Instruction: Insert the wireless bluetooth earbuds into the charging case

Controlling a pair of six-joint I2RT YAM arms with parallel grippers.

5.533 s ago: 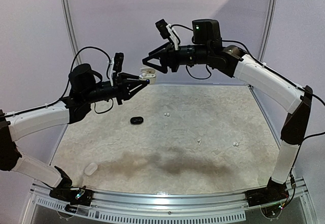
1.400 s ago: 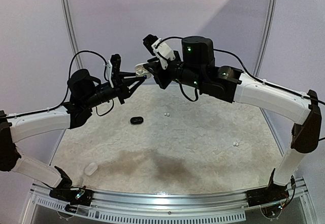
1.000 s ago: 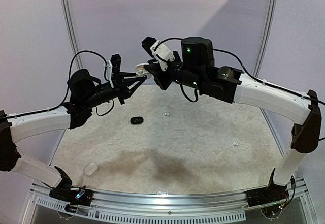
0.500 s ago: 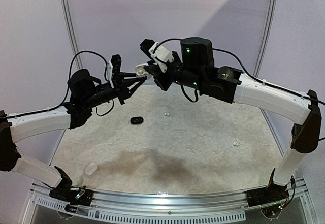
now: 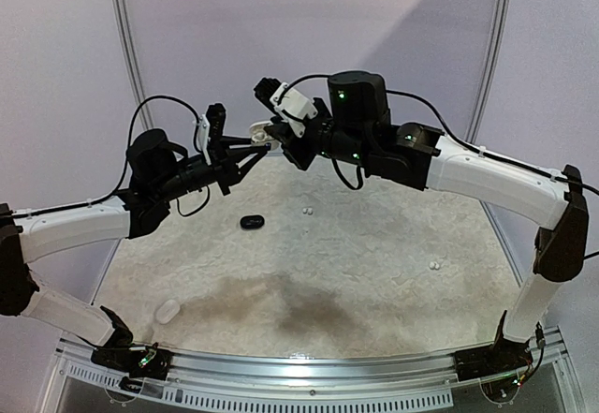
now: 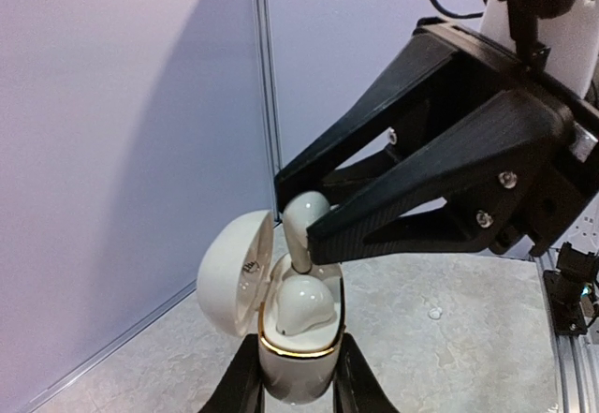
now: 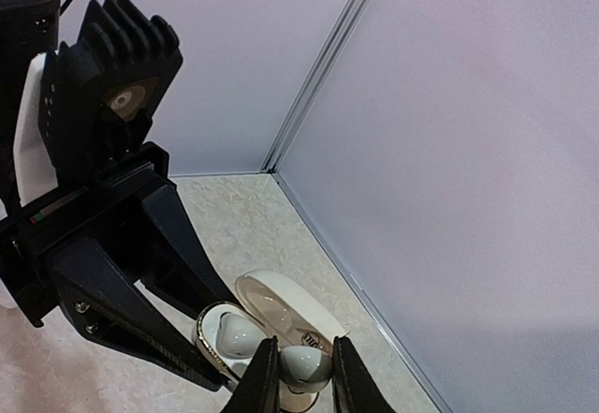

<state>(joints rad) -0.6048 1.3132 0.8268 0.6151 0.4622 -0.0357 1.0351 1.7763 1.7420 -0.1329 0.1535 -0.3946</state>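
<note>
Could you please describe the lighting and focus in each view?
Top external: light is even, a diagonal shadow crosses the back wall, and the frame posts look bowed. Left wrist: the open charging case is sharp, with a soft shadow on the left panel. Right wrist: the earbud is crisp.

Glossy smooth white plastic charging case (image 6: pixel 298 361); rough, matt mottled table (image 5: pixel 393 282)

The charging case (image 6: pixel 298 343) in the left gripper (image 6: pixel 298 380) has its lid (image 6: pixel 232 265) swung open to one side, barring that flank. A seated bud (image 6: pixel 301 302) fills one socket; the right gripper (image 6: pixel 311 209) crowds the other from above (its own earbud (image 6: pixel 301 224) between the fingers). The back wall (image 5: pixel 281 38) seems close behind, though depth is unclear. Free air lies beneath both grippers, down to the table (image 5: pixel 374 244) and a black case (image 5: pixel 252 221).
</note>
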